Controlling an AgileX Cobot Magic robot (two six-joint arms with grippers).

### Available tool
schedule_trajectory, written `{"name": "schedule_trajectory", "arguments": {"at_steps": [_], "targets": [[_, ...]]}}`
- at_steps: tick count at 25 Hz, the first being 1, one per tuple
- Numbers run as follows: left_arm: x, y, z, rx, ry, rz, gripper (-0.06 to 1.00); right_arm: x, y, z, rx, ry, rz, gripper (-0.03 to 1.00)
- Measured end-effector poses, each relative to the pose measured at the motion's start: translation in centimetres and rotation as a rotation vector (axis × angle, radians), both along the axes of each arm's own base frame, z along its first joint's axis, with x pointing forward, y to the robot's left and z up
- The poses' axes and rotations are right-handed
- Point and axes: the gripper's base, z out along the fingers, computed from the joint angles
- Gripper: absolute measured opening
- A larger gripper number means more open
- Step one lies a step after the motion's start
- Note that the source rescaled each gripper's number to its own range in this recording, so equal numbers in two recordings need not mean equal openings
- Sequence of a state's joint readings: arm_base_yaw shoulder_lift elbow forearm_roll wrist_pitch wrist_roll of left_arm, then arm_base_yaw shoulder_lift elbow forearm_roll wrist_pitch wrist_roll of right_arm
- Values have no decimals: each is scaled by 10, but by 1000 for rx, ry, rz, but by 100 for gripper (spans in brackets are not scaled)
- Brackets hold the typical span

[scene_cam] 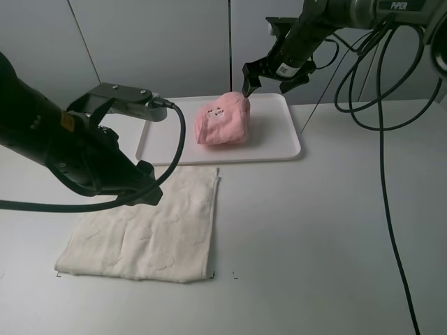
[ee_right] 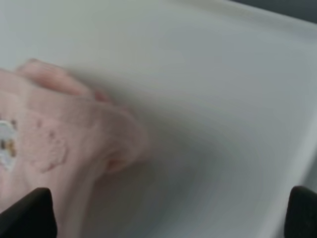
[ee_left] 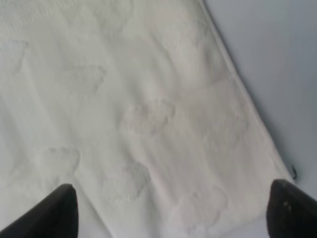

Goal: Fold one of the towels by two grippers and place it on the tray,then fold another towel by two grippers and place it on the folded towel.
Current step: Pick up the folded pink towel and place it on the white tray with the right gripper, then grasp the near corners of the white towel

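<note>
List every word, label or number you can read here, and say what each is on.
"PiPER": white letters on the right arm, at the top of the high view.
White sticker lower on that arm: too small to read.
Orange sticker on the left arm: too small to read.
Printed patch on the pink towel: blurred, no letters legible.

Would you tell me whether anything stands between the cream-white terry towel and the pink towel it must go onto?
Only the right gripper, open just above the pale pink terry towel on the flat white plastic tray. Nothing visible lies between that tray and the cream-white terry towel.
</note>
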State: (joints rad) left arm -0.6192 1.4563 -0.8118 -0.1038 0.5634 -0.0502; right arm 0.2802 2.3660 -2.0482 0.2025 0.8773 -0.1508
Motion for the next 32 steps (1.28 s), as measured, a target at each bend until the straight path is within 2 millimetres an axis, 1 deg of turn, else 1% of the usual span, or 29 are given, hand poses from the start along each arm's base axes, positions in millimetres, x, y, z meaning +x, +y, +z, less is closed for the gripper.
{"name": "schedule_trajectory", "arguments": {"at_steps": [2, 4, 6, 8, 10, 12, 15, 18, 19, 20, 21, 25, 28, 32], "targets": [[1, 0, 1, -5, -18, -2, 99, -5, -12, 23, -117, -30, -11, 100], [2, 0, 1, 9, -29, -21, 99, -11, -19, 43, -186, -40, -5, 100], [2, 0, 5, 37, -15, -47, 99, -19, -24, 66, -209, -57, 4, 100], [2, 0, 11, 68, -2, -86, 99, -29, -27, 85, -212, -65, 9, 100], [0, 3, 18, 107, -12, -128, 99, -43, -30, 99, -207, -67, 15, 100], [-3, 9, 25, 150, -34, -159, 99, -59, -32, 104, -187, -62, 30, 100], [-10, 22, 35, 250, -51, -214, 99, -95, -24, 95, -192, -47, 111, 100], [-16, 33, 39, 377, -35, -320, 99, -143, -6, 73, -233, 4, 264, 100], [-18, 36, 38, 424, -16, -367, 99, -159, 2, 69, -246, 9, 323, 100], [-20, 40, 37, 473, 0, -410, 99, -176, 10, 61, -262, 32, 383, 100], [-21, 45, 33, 526, 11, -464, 99, -191, 18, 52, -277, 53, 439, 100], [-29, 59, 12, 684, 27, -678, 99, -240, 44, 25, -339, 124, 643, 100], [-37, 65, -8, 720, 36, -822, 99, -267, 59, 12, -379, 141, 793, 100], [-43, 67, -33, 721, 52, -918, 99, -287, 79, 6, -394, 108, 909, 100]]}}
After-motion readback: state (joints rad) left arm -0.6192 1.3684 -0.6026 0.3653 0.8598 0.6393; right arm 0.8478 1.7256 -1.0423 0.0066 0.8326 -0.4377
